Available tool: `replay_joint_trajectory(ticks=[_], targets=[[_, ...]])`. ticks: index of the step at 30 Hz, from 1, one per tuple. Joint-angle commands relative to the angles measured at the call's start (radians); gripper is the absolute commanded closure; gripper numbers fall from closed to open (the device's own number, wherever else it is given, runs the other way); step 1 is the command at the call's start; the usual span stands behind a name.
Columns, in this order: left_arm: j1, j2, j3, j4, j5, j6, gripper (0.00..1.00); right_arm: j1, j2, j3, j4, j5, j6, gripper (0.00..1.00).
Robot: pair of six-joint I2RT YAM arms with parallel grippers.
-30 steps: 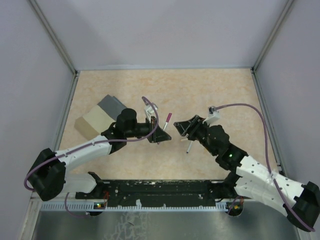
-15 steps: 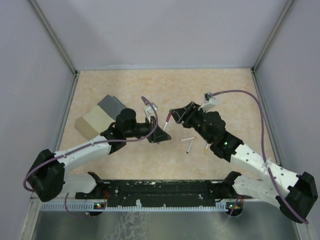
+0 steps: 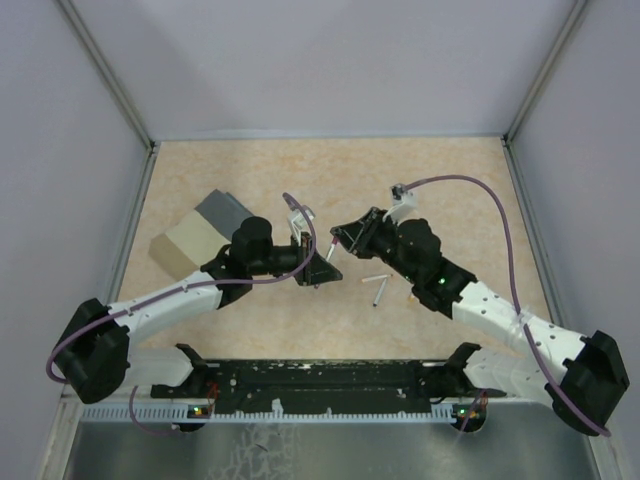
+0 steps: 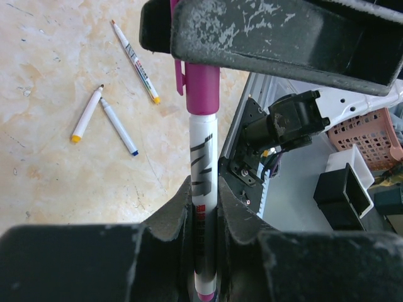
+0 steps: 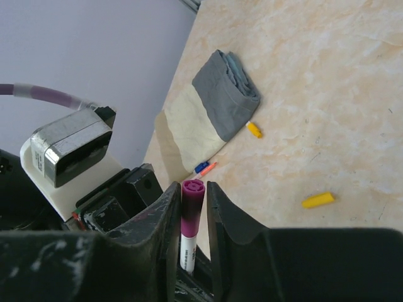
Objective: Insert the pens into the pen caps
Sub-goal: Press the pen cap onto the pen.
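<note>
My left gripper is shut on the white barrel of a pen that wears a magenta pen cap. My right gripper faces it end-on, and its fingers close on that magenta cap. In the top view the two grippers, left and right, meet at mid-table. Loose pens lie on the table: one with a yellow end, one with a blue end, a longer one. Two pens show to the right of the grippers.
A folded beige and grey cloth lies at the left, also in the right wrist view. Loose caps lie near it: yellow, orange-yellow, blue and orange. Walls enclose the table.
The right gripper has swung left from above the loose pens to the capped end of the held pen, and its jaws have narrowed onto the magenta cap. The left arm has stayed still.
</note>
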Motion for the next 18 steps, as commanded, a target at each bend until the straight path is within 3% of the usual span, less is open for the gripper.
replay_joint_trajectory(ticks=[1,5,13,18], targets=[[-0.004,-0.013,-0.002,0.030,0.018,0.008,1.00,-0.009,0.007,0.035,0.077,-0.018,-0.024,0.83],[-0.004,-0.011,0.005,0.027,-0.008,0.003,1.00,-0.008,0.015,0.019,0.081,-0.023,-0.022,1.00],[-0.004,-0.067,0.022,0.080,-0.126,0.008,1.00,-0.001,0.027,-0.021,0.049,-0.120,-0.016,1.00],[-0.004,-0.072,0.071,0.094,-0.172,0.036,1.00,0.092,0.046,-0.065,0.019,-0.108,-0.012,1.00]])
